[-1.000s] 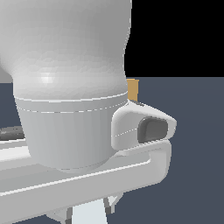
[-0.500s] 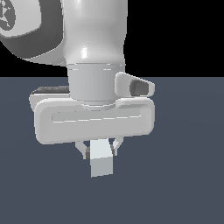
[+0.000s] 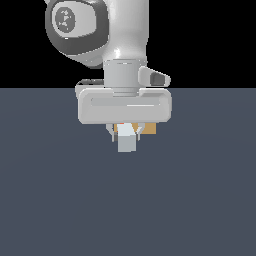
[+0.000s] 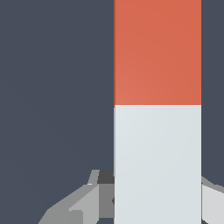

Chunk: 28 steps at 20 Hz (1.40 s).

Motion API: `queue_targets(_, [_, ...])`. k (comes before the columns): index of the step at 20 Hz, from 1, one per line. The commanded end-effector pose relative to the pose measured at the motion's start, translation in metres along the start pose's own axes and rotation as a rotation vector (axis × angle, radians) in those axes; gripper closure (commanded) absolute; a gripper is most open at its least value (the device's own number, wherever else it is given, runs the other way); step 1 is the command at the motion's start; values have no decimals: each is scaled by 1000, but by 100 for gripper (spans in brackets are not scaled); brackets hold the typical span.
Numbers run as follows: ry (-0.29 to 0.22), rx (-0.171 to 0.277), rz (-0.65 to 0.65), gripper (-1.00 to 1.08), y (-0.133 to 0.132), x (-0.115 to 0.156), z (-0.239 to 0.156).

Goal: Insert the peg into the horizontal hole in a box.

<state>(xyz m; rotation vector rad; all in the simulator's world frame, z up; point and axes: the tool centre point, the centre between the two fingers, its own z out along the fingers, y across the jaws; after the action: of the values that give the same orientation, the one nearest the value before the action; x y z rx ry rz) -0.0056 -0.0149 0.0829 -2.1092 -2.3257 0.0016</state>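
In the exterior view my gripper (image 3: 126,131) hangs below the white hand and is shut on the peg (image 3: 126,143), whose white end points toward the camera. Slivers of the tan box (image 3: 148,129) show just behind the fingers on both sides. The hole is hidden behind the gripper and peg. In the wrist view the peg (image 4: 157,131) runs lengthwise away from the hand, white half near the fingers and orange-red half beyond. A grey finger (image 4: 87,201) shows on one side of it and a pale finger (image 4: 213,197) on the other. The box is out of the wrist view.
A flat dark blue-grey floor (image 3: 60,200) spreads around the gripper, with black background above its horizon. The arm's white links and a grey joint cap (image 3: 75,22) rise above the hand.
The arm has drawn away from the exterior camera, so the hand looks smaller. It carries the peg toward the tan box, which now shows directly behind the fingers.
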Motion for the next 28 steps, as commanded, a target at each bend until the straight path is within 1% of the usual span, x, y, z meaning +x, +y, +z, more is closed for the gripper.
queue_targets(1, [-1,-2,22,108,8,20,-8])
queue_targets(7, [-1,-2,58,108,24,56,-19])
queue_targets(12, [-1,-2,75,108,32,73,-25])
queue_targets(16, [-1,-2,79,108,35,77,-26])
queue_targets(28, [0,-4,77,108,36,76,-27])
